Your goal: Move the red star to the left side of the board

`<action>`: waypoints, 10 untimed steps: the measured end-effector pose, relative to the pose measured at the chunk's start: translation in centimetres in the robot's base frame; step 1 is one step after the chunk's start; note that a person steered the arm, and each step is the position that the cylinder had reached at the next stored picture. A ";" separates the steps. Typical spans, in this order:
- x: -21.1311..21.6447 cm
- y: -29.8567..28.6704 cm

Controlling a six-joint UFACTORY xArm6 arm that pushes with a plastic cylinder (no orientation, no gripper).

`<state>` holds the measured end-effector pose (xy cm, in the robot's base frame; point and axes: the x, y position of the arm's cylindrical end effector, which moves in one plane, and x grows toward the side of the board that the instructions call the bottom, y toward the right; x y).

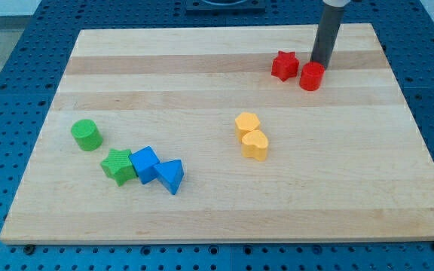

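The red star [284,65] lies on the wooden board [202,218] at the view's upper right. A red round block [312,76] sits just to its right, close to it. My tip [321,65] stands directly behind the red round block, at its upper right edge, and to the right of the red star. The rod rises out of the view's top.
A yellow hexagon [246,123] and a yellow heart [255,144] sit together at the middle. At the lower left are a green cylinder [87,135], a green star [117,165], a blue cube [145,163] and a blue triangle [171,176].
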<state>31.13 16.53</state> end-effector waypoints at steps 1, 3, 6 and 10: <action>-3.8 -2.7; -5.5 -7.2; -5.4 -2.3; -3.1 -1.5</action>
<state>28.00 15.08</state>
